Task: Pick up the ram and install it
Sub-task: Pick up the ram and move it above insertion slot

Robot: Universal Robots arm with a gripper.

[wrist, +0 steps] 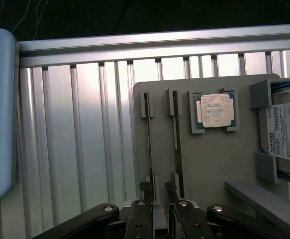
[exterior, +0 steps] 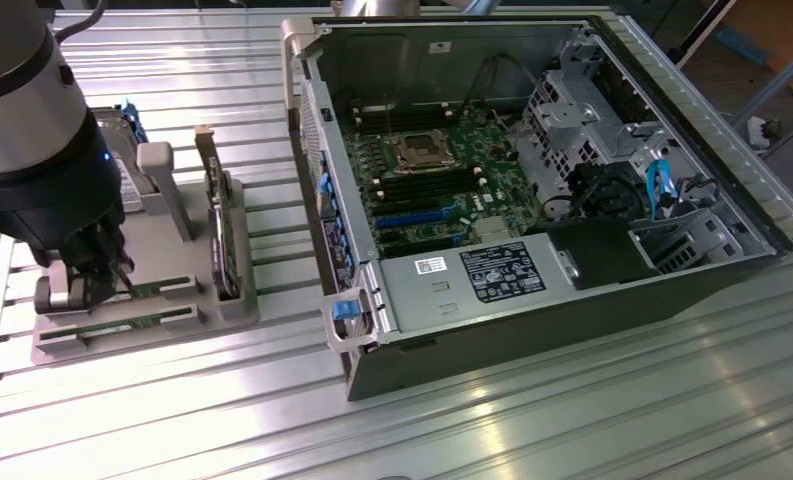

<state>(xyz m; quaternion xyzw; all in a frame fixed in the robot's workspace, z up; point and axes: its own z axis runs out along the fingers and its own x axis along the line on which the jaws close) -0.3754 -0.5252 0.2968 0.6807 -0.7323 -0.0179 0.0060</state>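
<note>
gripper, jaws apart and empty: hovering low at the near end of the ram, standing on edge beside its twin in the grey holder; needing centring on one stick alone, squaring to its slot.

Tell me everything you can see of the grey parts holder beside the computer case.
The grey parts holder is a flat, matte block, plastic by its look, with raised posts. Two narrow parallel slots hold ram sticks on edge; a square recess holds a processor; posts flank a hard drive; an expansion card stands upright in it. It lies on the ribbed metal table, at the exterior view's left of the open computer case. The open gripper is at the slots' end.
</note>
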